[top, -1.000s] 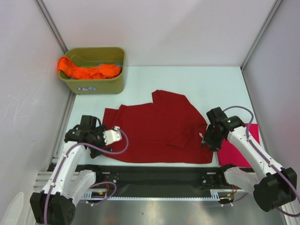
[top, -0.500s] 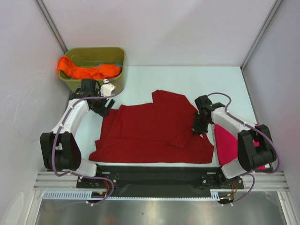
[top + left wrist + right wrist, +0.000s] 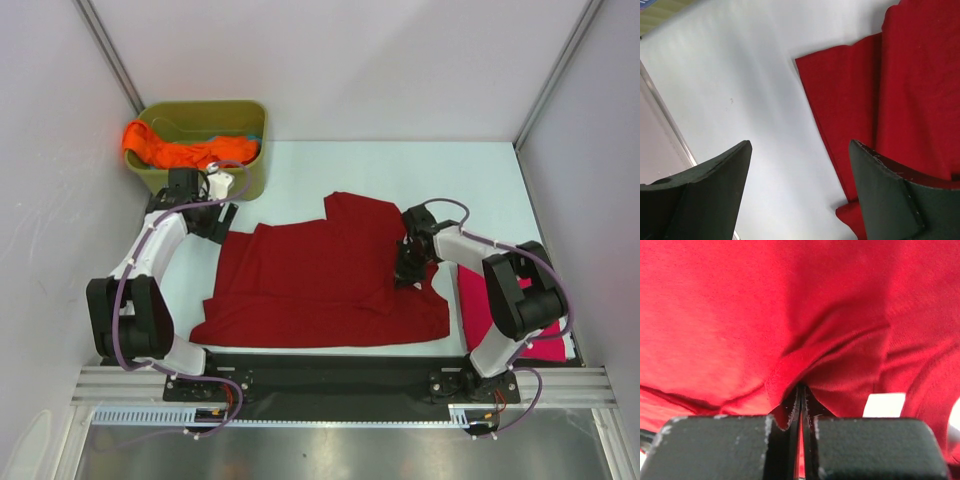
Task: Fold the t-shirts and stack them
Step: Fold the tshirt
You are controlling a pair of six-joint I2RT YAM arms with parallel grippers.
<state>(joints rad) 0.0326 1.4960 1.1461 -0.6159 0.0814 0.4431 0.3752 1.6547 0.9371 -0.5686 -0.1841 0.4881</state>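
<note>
The dark red t-shirt (image 3: 320, 275) lies spread on the table (image 3: 330, 170), the magenta-pink t-shirt (image 3: 476, 308) at its right edge, the orange t-shirt (image 3: 190, 152) in the olive tub (image 3: 250, 182). The cloth is soft, light and limp: take it by a hem or corner, not the middle. The right wrist view shows your right gripper (image 3: 801, 390) clenched on a pucker of red cloth; the left gripper (image 3: 800, 146) hangs released above bare table beside the shirt's corner.

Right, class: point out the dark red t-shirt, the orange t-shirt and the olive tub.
dark red t-shirt (image 3: 310, 285): top view, middle of its cloth.
orange t-shirt (image 3: 190, 152): top view, bunched cloth at tub rim.
olive tub (image 3: 252, 180): top view, front wall.
</note>
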